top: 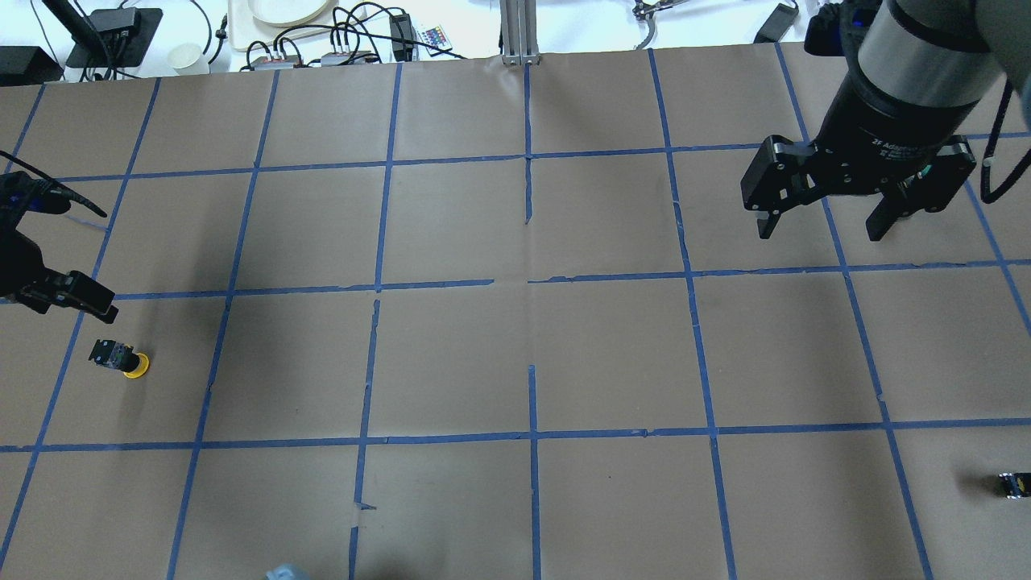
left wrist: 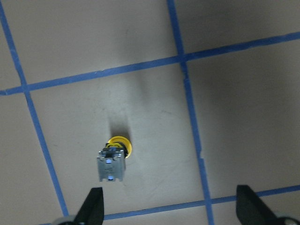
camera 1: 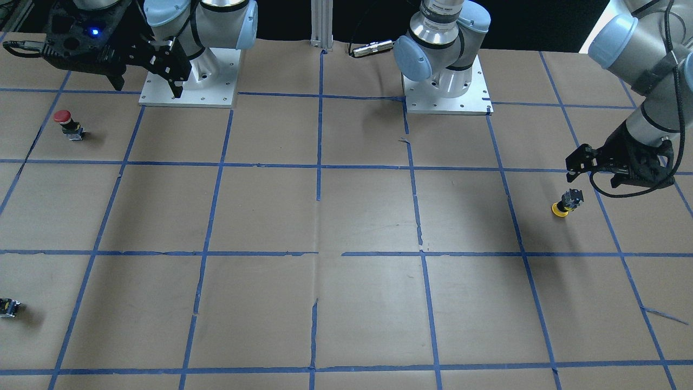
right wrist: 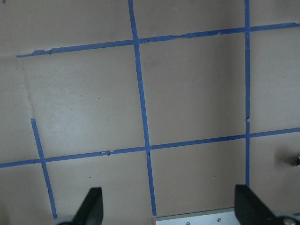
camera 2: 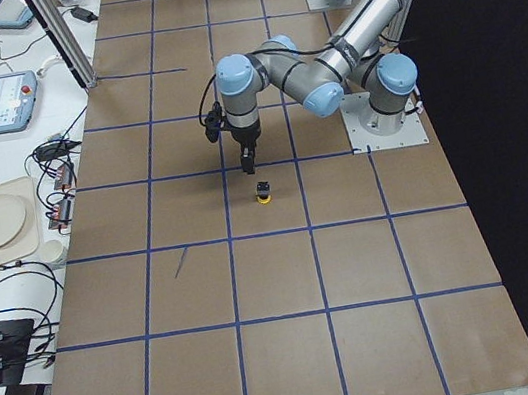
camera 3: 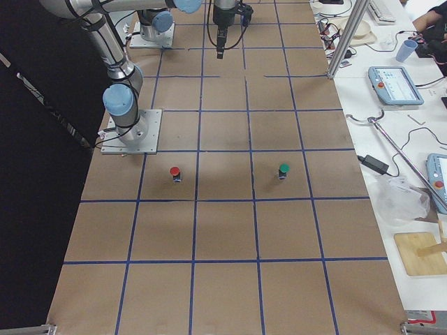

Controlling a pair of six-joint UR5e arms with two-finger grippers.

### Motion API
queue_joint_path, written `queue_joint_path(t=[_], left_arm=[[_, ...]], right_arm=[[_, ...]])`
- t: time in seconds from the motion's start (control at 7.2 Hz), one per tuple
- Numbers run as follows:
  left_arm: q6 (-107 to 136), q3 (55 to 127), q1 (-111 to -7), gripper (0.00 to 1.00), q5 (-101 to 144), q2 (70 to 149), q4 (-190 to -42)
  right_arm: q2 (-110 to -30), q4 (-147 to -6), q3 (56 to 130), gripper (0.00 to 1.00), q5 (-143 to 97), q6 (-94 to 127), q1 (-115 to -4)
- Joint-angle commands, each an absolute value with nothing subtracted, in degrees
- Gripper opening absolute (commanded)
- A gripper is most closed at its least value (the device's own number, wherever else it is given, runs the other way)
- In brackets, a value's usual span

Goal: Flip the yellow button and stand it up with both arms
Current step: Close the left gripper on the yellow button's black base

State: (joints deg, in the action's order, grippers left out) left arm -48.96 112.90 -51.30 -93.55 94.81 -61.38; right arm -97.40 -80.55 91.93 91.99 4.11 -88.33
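Yellow button (camera 1: 566,202) stands inverted on the paper-covered table (camera 1: 368,216), its cap down and its black-and-grey body up, inside 1 taped grid square on the robot's left side. The left gripper (left wrist: 171,213) hovers above it without contact, its 2 fingers spread wide so that the button lies just ahead of the gap. The right gripper (top: 820,229) hangs over bare paper well apart, jaws likewise spread and empty. A red button (camera 1: 65,124) and a green button sit on the robot's right side.
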Motion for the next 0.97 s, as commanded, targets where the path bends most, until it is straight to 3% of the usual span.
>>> queue_joint_path(t=[0.0, 0.83], left_arm=[[-56.23, 114.69, -46.94, 1.00, -90.90, 100.61, -56.17], [-55.72, 117.51, -48.17, 0.95, -90.88, 100.81, -55.20]], right_arm=[[-97.38, -80.16, 91.93, 1.00, 91.93, 4.74, -88.33], [-97.21, -80.42, 91.93, 1.00, 91.06, 5.01, -88.24]])
